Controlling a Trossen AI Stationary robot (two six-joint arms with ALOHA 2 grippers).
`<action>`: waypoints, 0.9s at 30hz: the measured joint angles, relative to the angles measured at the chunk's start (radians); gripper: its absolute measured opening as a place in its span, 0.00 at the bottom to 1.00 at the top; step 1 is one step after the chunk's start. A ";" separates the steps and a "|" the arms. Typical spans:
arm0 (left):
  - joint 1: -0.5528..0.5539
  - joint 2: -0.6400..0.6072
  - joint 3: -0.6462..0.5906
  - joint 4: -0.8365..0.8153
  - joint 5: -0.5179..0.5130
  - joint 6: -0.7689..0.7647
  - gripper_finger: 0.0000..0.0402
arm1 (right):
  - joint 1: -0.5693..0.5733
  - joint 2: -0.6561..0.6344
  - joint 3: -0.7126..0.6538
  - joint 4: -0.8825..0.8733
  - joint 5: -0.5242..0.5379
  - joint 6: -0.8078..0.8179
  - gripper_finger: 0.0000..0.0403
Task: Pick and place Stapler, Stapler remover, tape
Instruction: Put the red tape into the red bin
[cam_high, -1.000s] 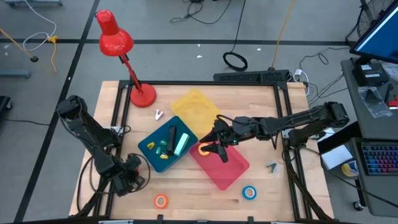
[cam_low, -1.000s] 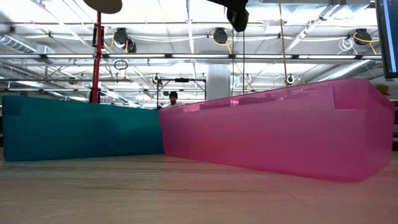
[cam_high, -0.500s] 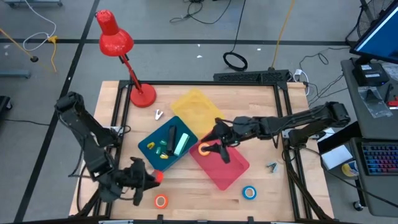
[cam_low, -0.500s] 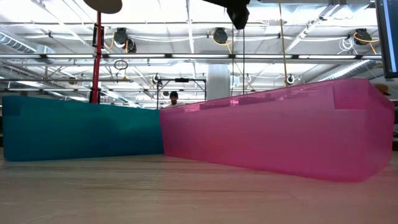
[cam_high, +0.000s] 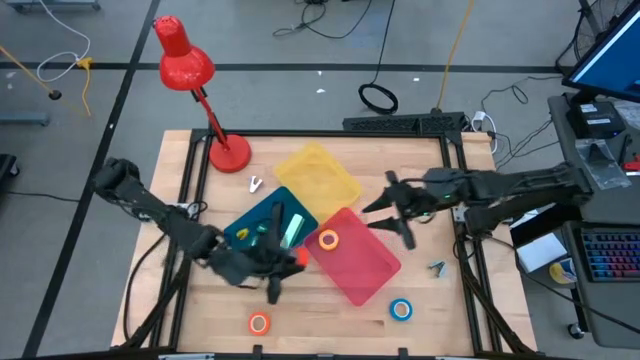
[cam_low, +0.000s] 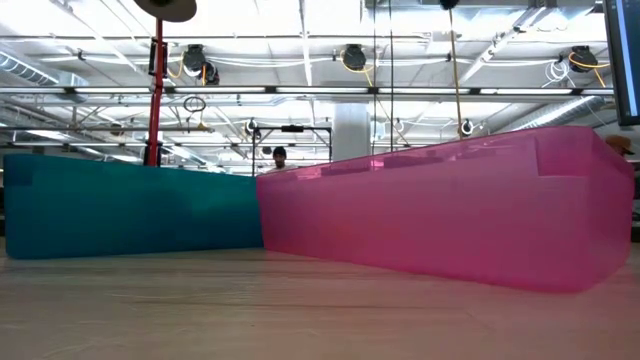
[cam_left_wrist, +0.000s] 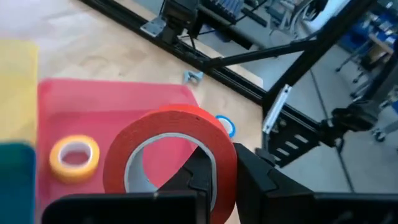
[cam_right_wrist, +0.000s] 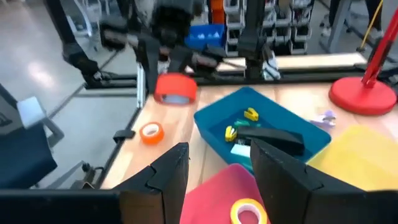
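Wooden slats make up the counter (cam_high: 420, 170), which stands on a grey floor with a red desk lamp (cam_high: 186, 66) at its far left corner. Taking the pink tray (cam_high: 362, 262) as the landmark, a blue tray (cam_high: 245, 238) lies just beside it on the lamp side, holding a black stapler (cam_high: 275, 219) and small green and yellow items, and a yellow tray (cam_high: 318, 172) sits just behind it. One yellow-orange tape roll (cam_high: 328, 239) lies inside the pink tray, near the corner closest to the blue tray. The left gripper (cam_high: 283, 262) hangs just off the pink tray's near left side, over the blue tray's front edge, its fingers (cam_left_wrist: 205, 180) clenched on a red tape roll (cam_left_wrist: 168, 155). The right gripper (cam_high: 392, 210) is above the counter just behind the pink tray's far right side, its fingers (cam_right_wrist: 168, 171) spread apart with nothing between them. An orange tape roll (cam_high: 259, 323) lies on the counter in front of the pink tray toward the left, a blue tape roll (cam_high: 401, 310) in front of it toward the right, and a small grey staple remover (cam_high: 437, 268) to the tray's right.
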 joint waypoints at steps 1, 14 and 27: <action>0.021 0.027 0.032 -0.011 0.018 0.019 0.08 | 0.000 -0.032 -0.012 -0.003 0.000 0.000 0.41; 0.210 0.432 0.533 -0.332 0.167 0.030 0.08 | 0.000 -0.511 -0.364 0.012 0.000 0.088 0.41; 0.307 0.694 0.820 -0.699 0.324 -0.173 0.08 | 0.000 -0.835 -0.604 0.113 -0.003 0.170 0.41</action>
